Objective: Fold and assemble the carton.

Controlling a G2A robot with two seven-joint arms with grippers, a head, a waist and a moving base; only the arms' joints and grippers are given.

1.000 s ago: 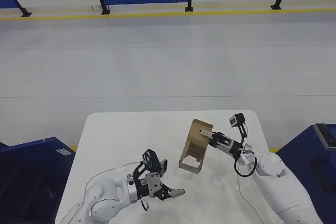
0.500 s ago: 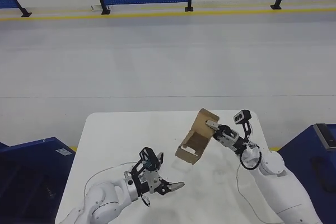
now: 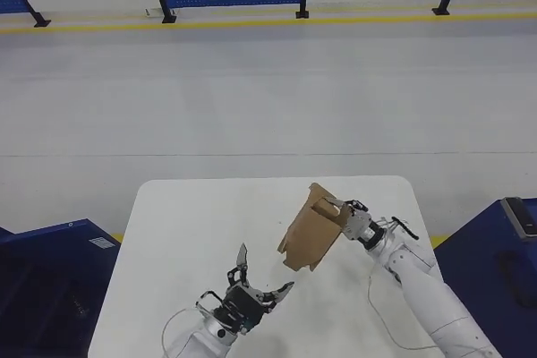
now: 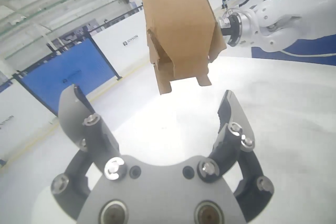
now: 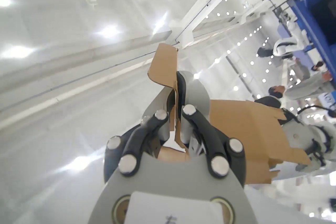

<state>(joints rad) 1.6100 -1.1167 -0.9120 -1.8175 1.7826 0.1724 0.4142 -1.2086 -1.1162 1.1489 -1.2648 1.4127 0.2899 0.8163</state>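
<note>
Right tool (image 3: 337,212), clamped on a flap of the carton (image 3: 310,236), is rotating it above the bench (image 3: 188,233) near its right edge; left tool (image 3: 263,272), spread wide and empty, is rising slightly.

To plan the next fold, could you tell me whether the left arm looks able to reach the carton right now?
Probably yes. The left gripper is open and faces the carton's loose flaps, with nothing between them; the right gripper holds the carton up above the table.
</note>
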